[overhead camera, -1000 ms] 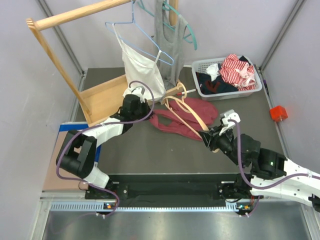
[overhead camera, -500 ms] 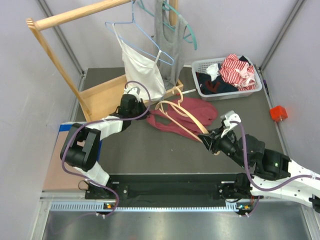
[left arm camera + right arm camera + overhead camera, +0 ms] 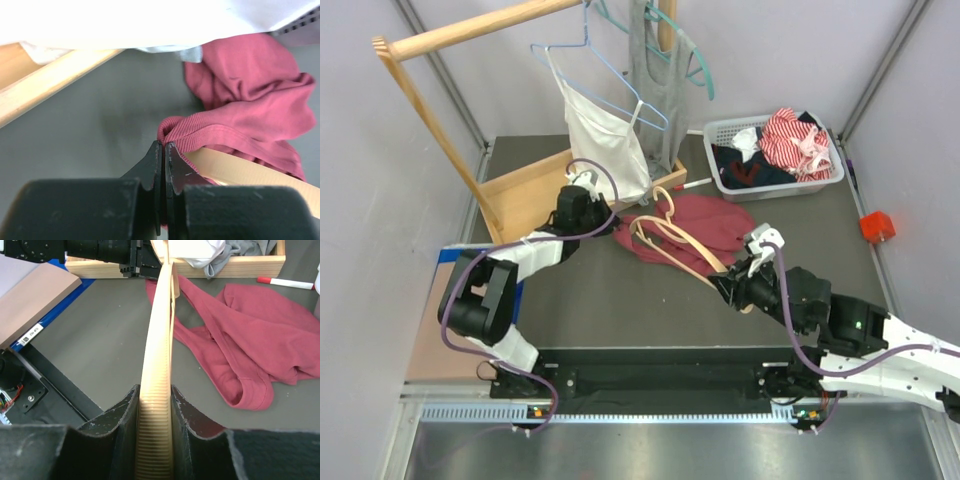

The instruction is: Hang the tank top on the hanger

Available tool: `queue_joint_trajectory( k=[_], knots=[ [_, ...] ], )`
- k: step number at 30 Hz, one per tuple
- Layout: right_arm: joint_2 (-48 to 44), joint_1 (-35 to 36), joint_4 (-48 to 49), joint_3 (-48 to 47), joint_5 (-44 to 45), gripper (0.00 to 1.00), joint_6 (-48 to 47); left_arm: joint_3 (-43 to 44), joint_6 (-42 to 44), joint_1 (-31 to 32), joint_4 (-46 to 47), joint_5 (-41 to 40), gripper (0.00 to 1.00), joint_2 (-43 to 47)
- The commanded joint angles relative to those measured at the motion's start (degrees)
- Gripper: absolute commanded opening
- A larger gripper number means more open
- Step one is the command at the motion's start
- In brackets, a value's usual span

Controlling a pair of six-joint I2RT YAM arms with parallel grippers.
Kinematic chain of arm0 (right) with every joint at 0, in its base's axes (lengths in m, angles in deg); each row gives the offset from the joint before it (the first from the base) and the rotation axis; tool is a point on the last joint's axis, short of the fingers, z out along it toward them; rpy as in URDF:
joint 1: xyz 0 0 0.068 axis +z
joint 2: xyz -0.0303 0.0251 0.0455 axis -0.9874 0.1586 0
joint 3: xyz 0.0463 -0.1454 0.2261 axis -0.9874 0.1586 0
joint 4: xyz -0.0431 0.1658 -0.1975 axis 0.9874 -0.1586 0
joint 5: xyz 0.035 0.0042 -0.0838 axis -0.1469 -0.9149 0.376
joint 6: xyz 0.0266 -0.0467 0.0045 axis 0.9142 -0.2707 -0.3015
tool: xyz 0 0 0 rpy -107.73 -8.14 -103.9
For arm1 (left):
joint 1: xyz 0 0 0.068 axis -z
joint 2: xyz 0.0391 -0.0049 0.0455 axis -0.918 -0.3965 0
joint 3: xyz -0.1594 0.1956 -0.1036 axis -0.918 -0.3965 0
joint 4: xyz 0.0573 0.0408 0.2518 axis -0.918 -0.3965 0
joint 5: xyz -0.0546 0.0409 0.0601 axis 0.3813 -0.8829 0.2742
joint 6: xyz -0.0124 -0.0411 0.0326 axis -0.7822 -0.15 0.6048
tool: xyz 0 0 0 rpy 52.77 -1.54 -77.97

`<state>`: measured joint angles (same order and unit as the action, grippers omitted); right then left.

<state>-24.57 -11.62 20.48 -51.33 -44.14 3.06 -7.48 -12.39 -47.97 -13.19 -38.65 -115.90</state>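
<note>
The maroon tank top (image 3: 705, 222) lies crumpled on the dark table, right of centre. The tan wooden hanger (image 3: 672, 243) lies across its left part. My left gripper (image 3: 608, 222) is shut on the tank top's ribbed strap edge (image 3: 176, 131), at the top's left end; the hanger's arm (image 3: 250, 172) shows just right of the jaws. My right gripper (image 3: 720, 282) is shut on the hanger's near arm (image 3: 157, 390), which runs away from the jaws towards the left gripper. The tank top (image 3: 245, 345) spreads to the right of the hanger in the right wrist view.
A wooden rack (image 3: 440, 100) at the back left carries a blue wire hanger with a white camisole (image 3: 605, 130) and a teal hanger with a grey top (image 3: 655, 70). A white basket (image 3: 832, 178) of clothes stands back right. A red block (image 3: 876, 226) sits far right. A marker (image 3: 285, 282) lies by the rack base.
The right gripper has moved left with the hanger, sliding it across the tank top. The left gripper has shifted slightly back and left, holding the strap; the fabric bunched up.
</note>
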Motion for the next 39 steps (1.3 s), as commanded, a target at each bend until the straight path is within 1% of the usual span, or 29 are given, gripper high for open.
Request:
queue_joint_trajectory(
  k=[1, 5, 9, 11, 12, 13, 14, 20, 23, 27, 28, 33, 36, 37, 38, 39],
  knots=[
    [0.3, 0.0, 6.3, 1.3, 1.3, 0.0, -0.9, 0.2, -1.1, -0.5, 2.5, 3.3, 0.0, 5.9],
    [0.9, 0.0, 11.0, 3.9, 3.0, 0.0, -1.9, -0.4, -1.8, -0.5, 1.4, 6.5, 0.0, 11.3],
    [1.0, 0.0, 19.8, 7.2, 3.6, 0.0, -3.8, -0.2, -2.8, -0.5, 0.0, 9.2, 0.0, 15.5],
    [1.0, 0.0, 22.6, 8.7, 3.8, 0.0, -4.6, 0.0, -3.4, -0.5, -0.4, 11.4, 0.0, 17.4],
    [1.1, 0.0, 25.2, 9.3, 4.1, 0.0, -4.9, 0.3, -3.9, -0.5, -0.7, 12.2, 0.0, 17.8],
    [0.9, 0.0, 25.9, 10.5, 4.4, 0.0, -5.4, 0.6, -4.4, -0.5, -0.9, 13.0, 0.0, 18.3],
    [0.8, 0.0, 29.5, 11.1, 4.5, 0.0, -5.8, 0.8, -4.7, -0.5, -1.2, 13.7, 0.0, 19.0],
    [-0.7, 0.0, 37.8, 15.2, 4.2, 0.0, -7.5, 1.5, -9.3, -0.4, 0.4, 20.1, 0.0, 20.1],
    [-0.8, 0.0, 40.9, 16.3, 3.5, 0.0, -8.2, 1.0, -12.6, -0.4, 3.8, 23.3, 0.0, 20.1],
    [0.0, 0.0, 43.4, 17.5, 2.9, 0.0, -8.7, -1.5, -18.8, -0.4, 13.5, 26.5, 0.0, 21.2],
    [0.3, 0.0, 43.4, 17.5, 2.9, 0.0, -8.8, -1.7, -19.4, -0.4, 14.1, 27.0, 0.0, 21.9],
    [1.6, 0.0, 44.0, 17.5, 2.9, 0.0, -8.4, -1.4, -19.3, -0.4, 14.3, 26.6, 0.0, 23.6],
    [1.5, 0.0, 44.5, 17.6, 2.7, 0.0, -8.3, -1.4, -16.7, -0.4, 10.4, 25.1, 0.0, 23.6],
    [1.3, 0.0, 44.6, 17.7, 2.8, 0.0, -8.3, -1.5, -15.9, -0.4, 9.1, 24.5, 0.03, 23.6],
    [1.2, 0.0, 44.7, 17.7, 2.7, 0.0, -8.2, -1.4, -15.1, -0.4, 6.7, 23.7, 0.11, 23.8],
    [1.1, 0.0, 44.6, 17.7, 2.7, 0.0, -8.2, -1.4, -13.2, -0.4, 5.1, 21.7, 0.28, 24.1]
  ],
)
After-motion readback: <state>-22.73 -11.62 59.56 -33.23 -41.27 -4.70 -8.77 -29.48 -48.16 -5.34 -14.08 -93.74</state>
